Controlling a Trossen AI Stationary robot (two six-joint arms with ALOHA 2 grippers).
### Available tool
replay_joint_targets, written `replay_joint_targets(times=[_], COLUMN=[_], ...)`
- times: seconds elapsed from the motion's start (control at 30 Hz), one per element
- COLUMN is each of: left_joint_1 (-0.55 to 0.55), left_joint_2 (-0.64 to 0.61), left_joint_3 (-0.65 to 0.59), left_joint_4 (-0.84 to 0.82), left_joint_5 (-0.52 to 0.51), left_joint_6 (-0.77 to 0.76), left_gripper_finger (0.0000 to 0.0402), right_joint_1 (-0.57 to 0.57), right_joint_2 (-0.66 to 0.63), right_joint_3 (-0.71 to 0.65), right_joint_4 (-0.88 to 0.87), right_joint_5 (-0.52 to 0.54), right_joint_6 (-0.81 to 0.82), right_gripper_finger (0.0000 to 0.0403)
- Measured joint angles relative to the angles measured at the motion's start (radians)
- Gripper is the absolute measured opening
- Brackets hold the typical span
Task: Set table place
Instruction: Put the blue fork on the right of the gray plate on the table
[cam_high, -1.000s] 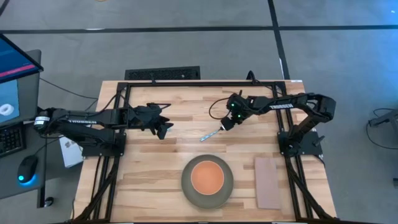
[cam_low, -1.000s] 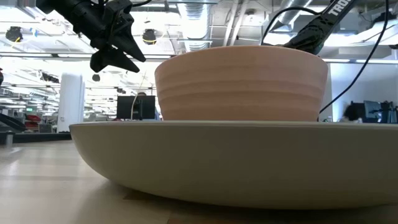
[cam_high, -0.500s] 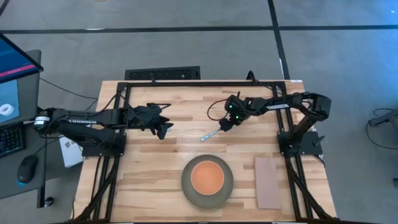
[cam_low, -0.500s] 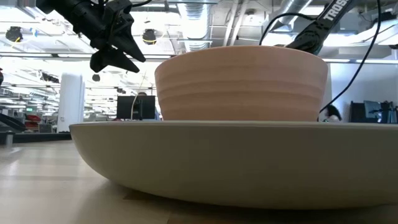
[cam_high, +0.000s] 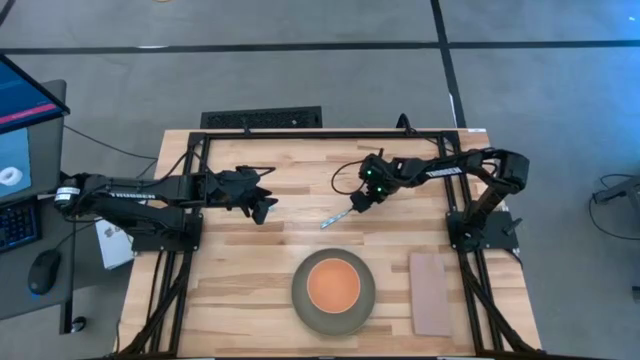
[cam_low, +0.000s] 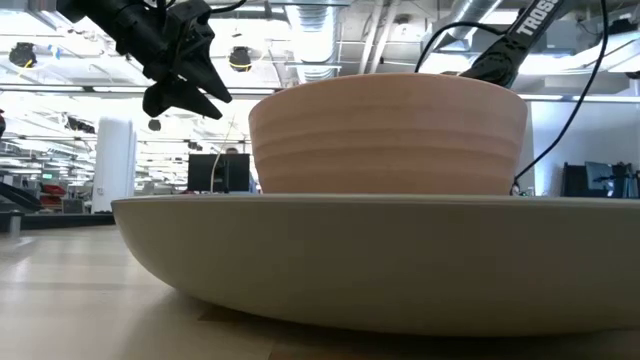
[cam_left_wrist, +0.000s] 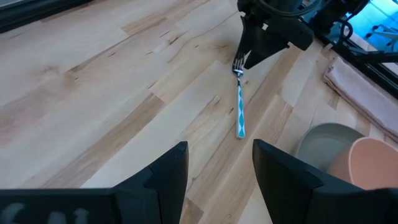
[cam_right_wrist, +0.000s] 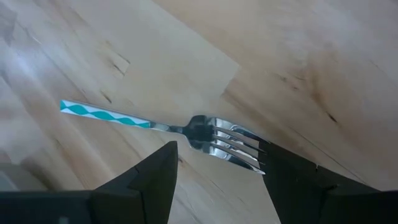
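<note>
A fork (cam_high: 336, 217) with a teal-and-white patterned handle lies flat on the wooden table (cam_high: 250, 260), also seen as the fork (cam_right_wrist: 180, 129) and fork (cam_left_wrist: 240, 112). My right gripper (cam_high: 357, 203) is open just over its tines, with a finger on either side of them (cam_right_wrist: 214, 180). My left gripper (cam_high: 265, 208) hovers open over the table's left half (cam_left_wrist: 214, 168). The orange bowl (cam_high: 333, 285) sits in the grey-green plate (cam_high: 300, 300) near the near edge. The pinkish napkin (cam_high: 432, 293) lies to their right. No spoon shows. My right gripper comes down slanting from the table's right over the fork's tine end (cam_right_wrist: 239, 146). The tine tips run under one finger (cam_right_wrist: 292, 174), and I cannot tell whether that finger touches them. The fork lies flat on the table.
Black frame rails (cam_high: 320, 135) edge the table. Bare wood lies between the fork and the plate and across the left half. In the low view the plate (cam_low: 380, 260) and bowl (cam_low: 388, 135) fill the foreground, with my left gripper (cam_low: 185, 85) hanging above the table behind.
My right gripper has moved a little toward the table's left, closing in on the fork's tines. The fork has stayed where it lay.
</note>
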Motion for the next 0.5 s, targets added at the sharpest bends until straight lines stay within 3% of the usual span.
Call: replay_joint_targets(times=[0.5], left_joint_1=[0.000], left_joint_2=[0.000], left_joint_3=[0.000], left_joint_4=[-0.002], left_joint_5=[0.000], left_joint_6=[0.000], left_gripper_finger=[0.0169], right_joint_1=[0.015], right_joint_2=[-0.003], right_joint_3=[-0.001], right_joint_4=[0.004], right_joint_5=[0.027], right_joint_6=[0.000], right_gripper_finger=[0.0249])
